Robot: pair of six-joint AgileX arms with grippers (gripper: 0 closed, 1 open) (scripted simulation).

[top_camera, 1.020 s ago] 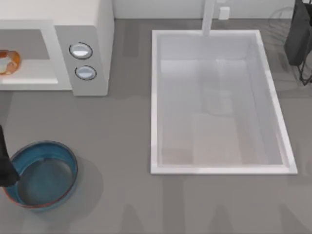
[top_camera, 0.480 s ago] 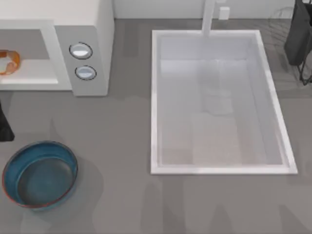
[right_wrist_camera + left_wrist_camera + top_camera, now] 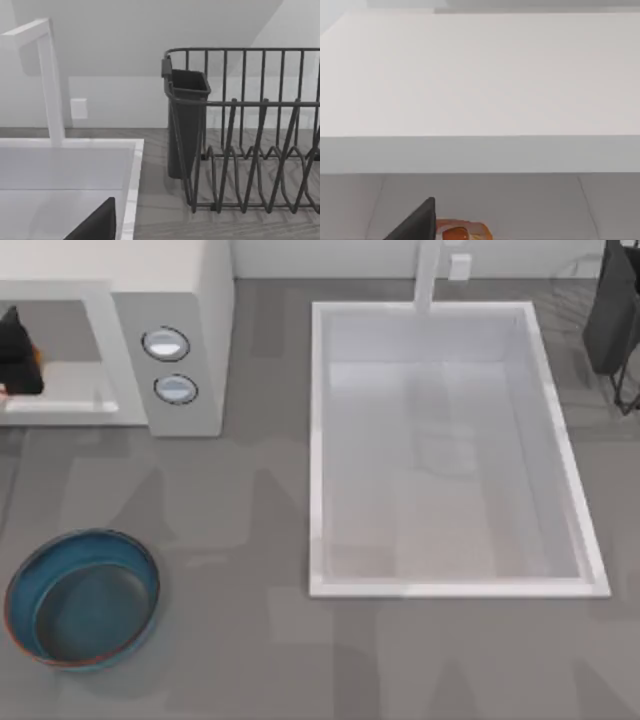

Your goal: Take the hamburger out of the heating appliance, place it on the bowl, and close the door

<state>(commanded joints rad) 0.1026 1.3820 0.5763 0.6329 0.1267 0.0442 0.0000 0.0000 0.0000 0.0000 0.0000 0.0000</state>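
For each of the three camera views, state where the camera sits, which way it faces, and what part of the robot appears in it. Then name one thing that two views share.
Top view: above the table, looking down on the microwave, bowl and sink; the left gripper sits at the microwave's opening.
Left wrist view: on the left arm, facing into the microwave; a dark finger beside the hamburger.
Right wrist view: on the right arm, facing the dish rack and the sink; a dark finger shows.
Shared: top and right wrist views show the sink.

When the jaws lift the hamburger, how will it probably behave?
The hamburger looks small and roundish, so it is probably light and might roll if nudged. It lies inside the microwave, with the left gripper over it; its layered look suggests it may squash.
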